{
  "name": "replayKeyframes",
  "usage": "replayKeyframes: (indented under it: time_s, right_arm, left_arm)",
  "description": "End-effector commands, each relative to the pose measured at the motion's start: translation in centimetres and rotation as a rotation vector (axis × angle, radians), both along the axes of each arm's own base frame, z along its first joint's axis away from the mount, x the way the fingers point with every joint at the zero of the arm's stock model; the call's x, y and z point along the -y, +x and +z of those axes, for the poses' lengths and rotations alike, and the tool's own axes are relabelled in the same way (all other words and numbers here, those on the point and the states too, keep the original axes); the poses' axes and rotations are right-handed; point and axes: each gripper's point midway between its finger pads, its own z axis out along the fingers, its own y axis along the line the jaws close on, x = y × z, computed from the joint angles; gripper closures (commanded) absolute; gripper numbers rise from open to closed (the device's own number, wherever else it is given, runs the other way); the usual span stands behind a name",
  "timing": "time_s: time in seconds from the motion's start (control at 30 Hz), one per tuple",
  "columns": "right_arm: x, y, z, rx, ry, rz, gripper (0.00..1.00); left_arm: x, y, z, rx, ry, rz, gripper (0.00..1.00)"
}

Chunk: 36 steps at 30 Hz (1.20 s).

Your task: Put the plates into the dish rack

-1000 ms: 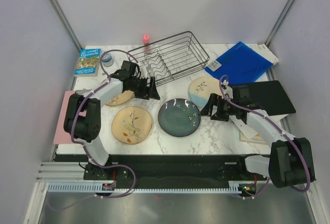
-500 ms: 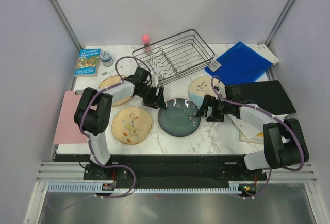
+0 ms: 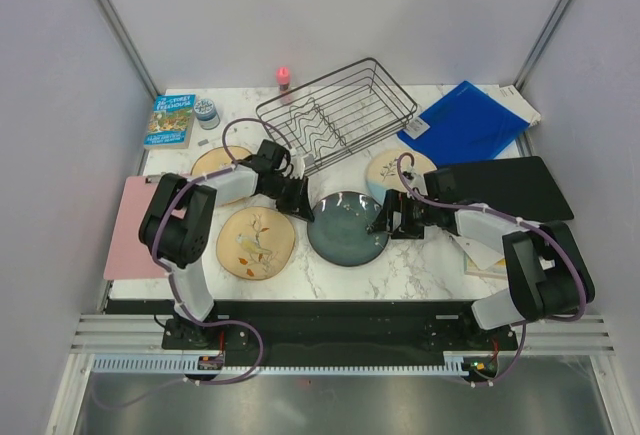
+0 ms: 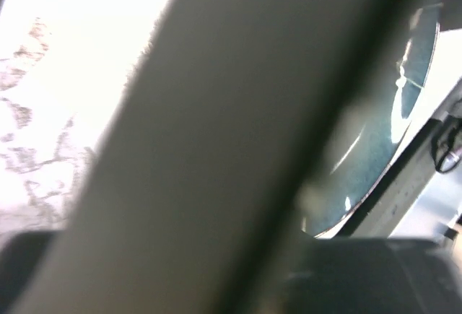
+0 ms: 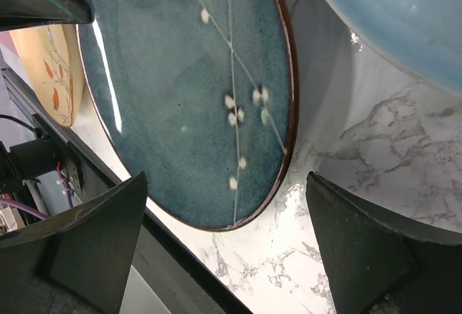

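The dark teal plate [image 3: 347,228] lies flat on the marble between both grippers. My left gripper [image 3: 300,207] is at its left rim. In the left wrist view a blurred rack wire crosses the frame with the teal plate [image 4: 382,133] beyond it, so the jaws cannot be read. My right gripper [image 3: 383,217] stands open at the right rim, and the teal plate [image 5: 188,90] lies just ahead of the open right gripper [image 5: 227,177]. One tan plate [image 3: 255,242] lies front left, another tan plate [image 3: 218,167] behind it. The cream-and-blue plate [image 3: 385,170] lies near the black wire dish rack [image 3: 330,125].
A book [image 3: 170,120] and a small jar [image 3: 207,113] sit at the back left. A red-topped object [image 3: 283,76] stands behind the rack. A blue folder [image 3: 465,120] and a black pad [image 3: 510,187] lie on the right, and a pink mat [image 3: 125,230] on the left.
My left gripper came forward from beside the rack to the teal plate's left rim, its jaws narrowing. My right gripper slid left to the plate's right rim, still open. The rack shifted slightly right.
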Motion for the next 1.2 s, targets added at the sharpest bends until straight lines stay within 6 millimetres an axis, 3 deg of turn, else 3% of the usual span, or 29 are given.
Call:
replayKeyframes:
  time_s: [0.0, 0.17, 0.43, 0.63, 0.77, 1.1, 1.17]
  right_arm:
    - [-0.4, 0.5, -0.2, 0.027, 0.023, -0.003, 0.02]
    - [-0.1, 0.3, -0.3, 0.053, 0.012, 0.014, 0.02]
    - [-1.0, -0.5, -0.3, 0.106, 0.059, 0.124, 0.02]
    - [-3.3, -1.9, -0.4, 0.157, 0.079, 0.382, 0.10]
    - [-4.2, -2.2, -0.2, 0.184, 0.121, 0.447, 0.13]
    - [-5.8, -2.4, 0.4, 0.212, 0.227, 0.555, 0.27]
    - [-6.5, -1.9, 1.4, 0.224, 0.277, 0.555, 0.30]
  left_arm:
    - [0.8, -2.2, 1.1, 0.009, -0.074, -0.109, 0.98]
    - [-0.1, -3.4, 2.5, 0.067, -0.133, -0.165, 0.98]
    - [0.0, -3.5, 4.7, 0.192, -0.171, -0.231, 0.98]
    - [0.4, -2.3, 6.6, 0.264, -0.187, -0.240, 0.98]
    - [0.8, -1.4, 7.8, 0.309, -0.200, -0.251, 0.98]
    - [2.0, 0.3, 8.4, 0.322, -0.237, -0.281, 0.98]
    - [2.2, 0.3, 8.3, 0.307, -0.250, -0.282, 0.98]
